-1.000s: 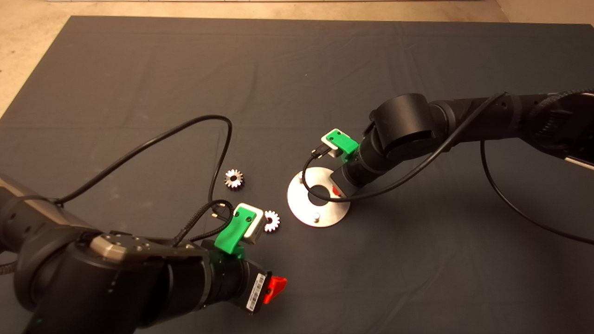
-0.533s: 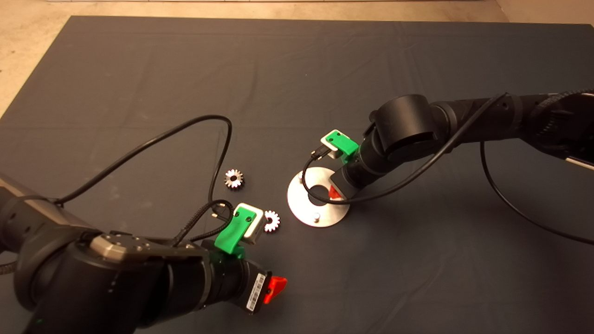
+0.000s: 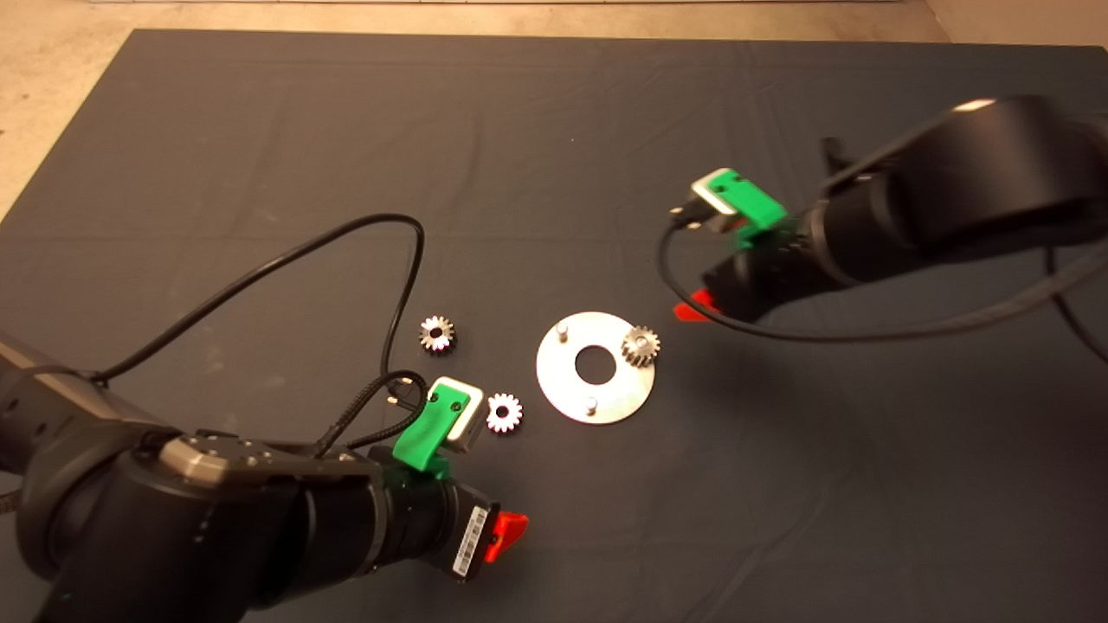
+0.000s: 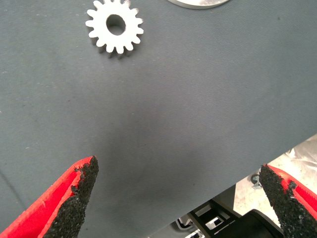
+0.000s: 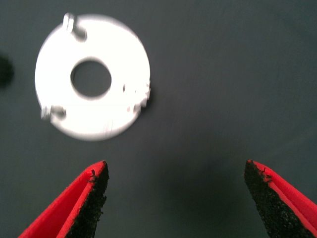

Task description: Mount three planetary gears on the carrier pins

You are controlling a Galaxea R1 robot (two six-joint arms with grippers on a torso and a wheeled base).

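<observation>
dim warm light | right arm (image 3: 917, 225) motion-blurred | disc (image 5: 92, 83) glaring, soft

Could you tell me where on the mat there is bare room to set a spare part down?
The far half of the mat is bare, as is the near stretch right of the disc. It is crowded between the left hand, the two loose gears and the disc.

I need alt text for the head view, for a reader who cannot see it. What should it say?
One small gear sits on a pin of a shiny round disc on a dark mat; two pins are bare and two gears lie loose beside the disc. The right gripper hangs beyond the disc, and the left gripper hovers near the front edge.
</observation>
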